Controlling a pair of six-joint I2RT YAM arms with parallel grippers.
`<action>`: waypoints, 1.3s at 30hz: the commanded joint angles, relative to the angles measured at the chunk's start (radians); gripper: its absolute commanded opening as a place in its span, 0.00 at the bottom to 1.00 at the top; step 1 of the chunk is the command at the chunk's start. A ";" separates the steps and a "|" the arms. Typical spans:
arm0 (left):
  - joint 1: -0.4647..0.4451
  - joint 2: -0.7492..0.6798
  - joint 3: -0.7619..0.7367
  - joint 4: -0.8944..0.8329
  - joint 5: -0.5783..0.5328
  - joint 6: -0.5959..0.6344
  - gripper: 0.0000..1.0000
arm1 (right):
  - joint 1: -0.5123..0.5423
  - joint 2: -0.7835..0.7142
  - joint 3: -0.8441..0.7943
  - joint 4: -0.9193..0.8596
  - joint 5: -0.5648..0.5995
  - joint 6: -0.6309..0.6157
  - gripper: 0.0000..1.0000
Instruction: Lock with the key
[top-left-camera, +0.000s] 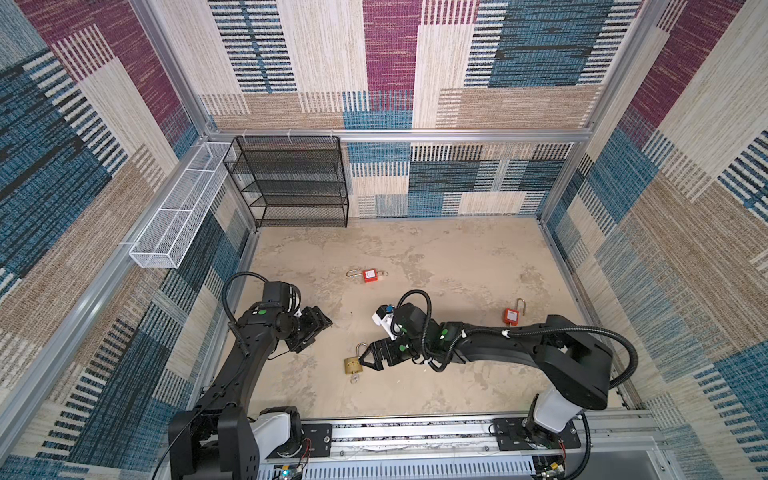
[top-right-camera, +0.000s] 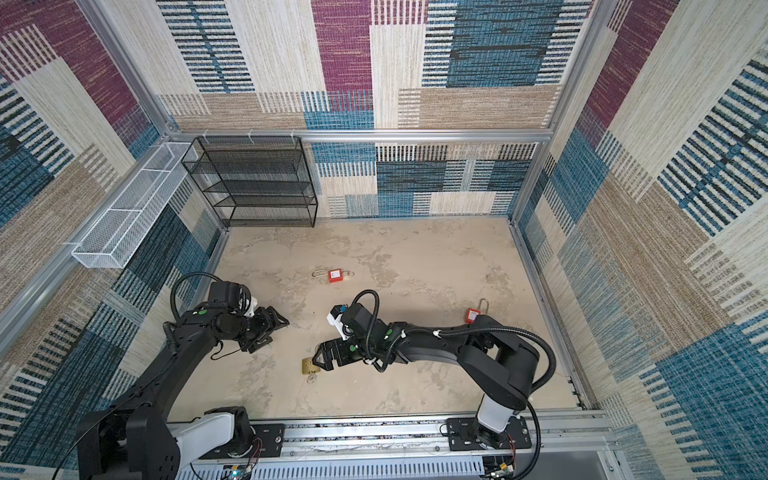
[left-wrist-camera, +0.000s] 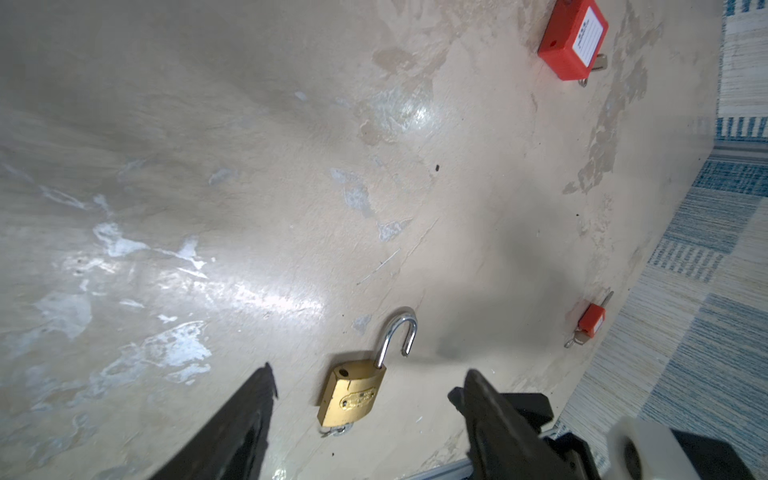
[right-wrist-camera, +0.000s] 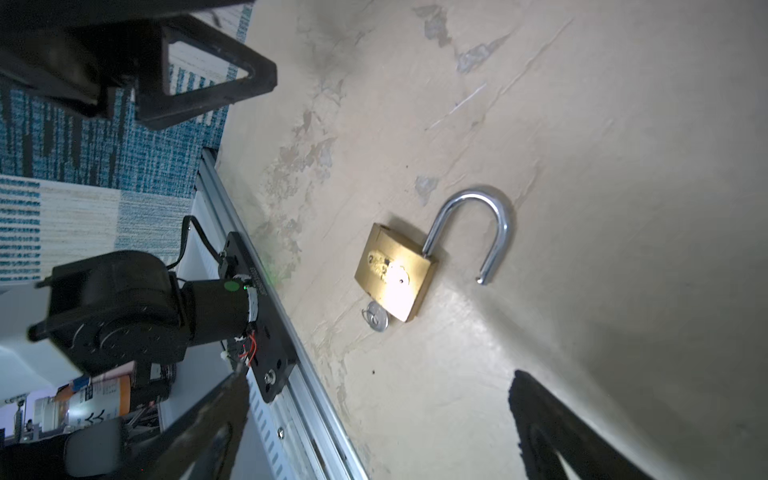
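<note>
Jaws on my left gripper (top-left-camera: 321, 332) and right gripper (top-left-camera: 363, 360) both gape empty, right one beside the brass padlock (top-left-camera: 352, 365) near the desk's (top-left-camera: 457, 257) front edge, key (top-left-camera: 354, 378) at its base; a sloppy grab might skid it away.

One brass padlock (top-left-camera: 352, 365), two red padlocks (top-left-camera: 370, 275) (top-left-camera: 511, 316), one black rack (top-left-camera: 291, 183), one white basket (top-left-camera: 174, 224).
</note>
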 joint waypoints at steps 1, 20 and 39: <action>0.043 0.009 0.001 0.027 0.081 0.059 0.75 | 0.002 0.059 0.035 0.014 0.017 0.038 0.99; 0.138 0.030 0.007 -0.004 0.113 0.136 0.74 | 0.013 0.261 0.318 -0.151 0.072 -0.166 1.00; 0.139 -0.020 -0.025 -0.044 0.151 0.098 0.73 | 0.183 0.264 0.397 -0.363 0.353 -0.298 0.79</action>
